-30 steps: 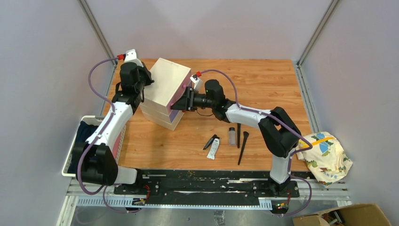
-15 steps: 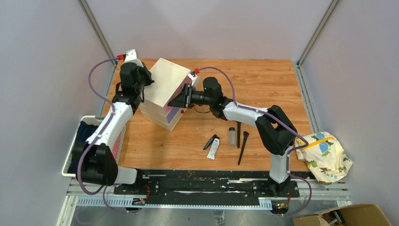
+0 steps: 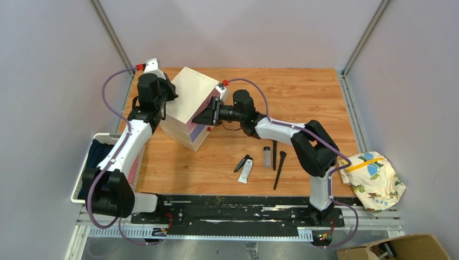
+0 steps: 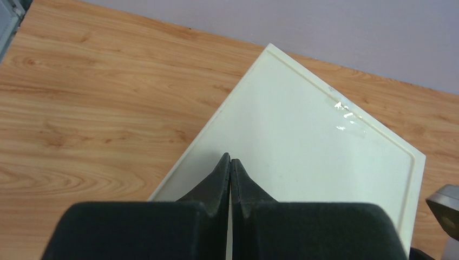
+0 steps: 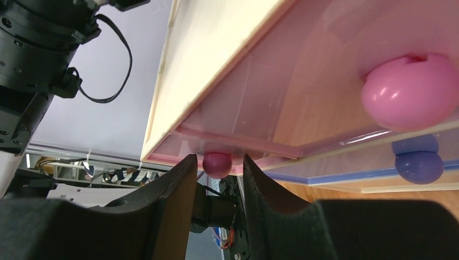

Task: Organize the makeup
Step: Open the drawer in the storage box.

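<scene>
Filling the far-left part of the wooden table [image 3: 303, 92], a cream box [image 3: 189, 100] with pink and purple drawers is drawing both arms at once. The left arm is reaching in from the left side. The left gripper [image 4: 230, 162] is sitting over the box's pale top with its jaws pressed together, tips meeting; whether they are touching the top is not clear. The right arm is stretching across from the other side. The right gripper [image 5: 219, 160] is facing the drawer fronts with its jaws spread, bracketing a small pink knob [image 5: 217, 164] just under the top panel, and a thin gap is showing on each side of it. The makeup is lying well apart from the box, out on the near-middle of the table. A white squeeze tube [image 3: 246, 171] is lying there with a short black piece [image 3: 242, 163] just beside it. A small clear bottle [image 3: 266, 156] is lying to the tube's right, and two slim black brushes [image 3: 279, 170] are lying just beyond the bottle.
</scene>
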Motion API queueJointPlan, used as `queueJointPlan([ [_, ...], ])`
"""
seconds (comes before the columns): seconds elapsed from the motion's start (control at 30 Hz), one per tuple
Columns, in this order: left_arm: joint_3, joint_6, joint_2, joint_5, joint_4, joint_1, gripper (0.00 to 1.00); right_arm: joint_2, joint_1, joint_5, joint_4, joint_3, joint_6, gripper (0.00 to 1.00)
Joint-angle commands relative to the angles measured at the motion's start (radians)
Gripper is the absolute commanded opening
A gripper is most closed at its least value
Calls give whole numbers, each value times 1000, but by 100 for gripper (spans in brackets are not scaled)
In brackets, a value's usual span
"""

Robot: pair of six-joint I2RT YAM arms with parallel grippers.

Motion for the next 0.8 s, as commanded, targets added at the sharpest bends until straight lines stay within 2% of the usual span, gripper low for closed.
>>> queueJointPlan([
  [0.0, -28, -5, -34, 29, -36, -22, 0, 5, 20, 0, 56, -22, 19, 41],
  [0.4, -96, -8, -24, 30, -8, -27, 0, 30, 38, -15, 41, 9, 34, 39],
  [0.53, -99, -6, -20, 29, -8, -27, 0, 46, 41, -25, 36, 29, 44, 29],
  [0.77, -105, 0, -24, 31, -9, -27, 0, 44, 40, 5, 22, 22, 32, 22],
])
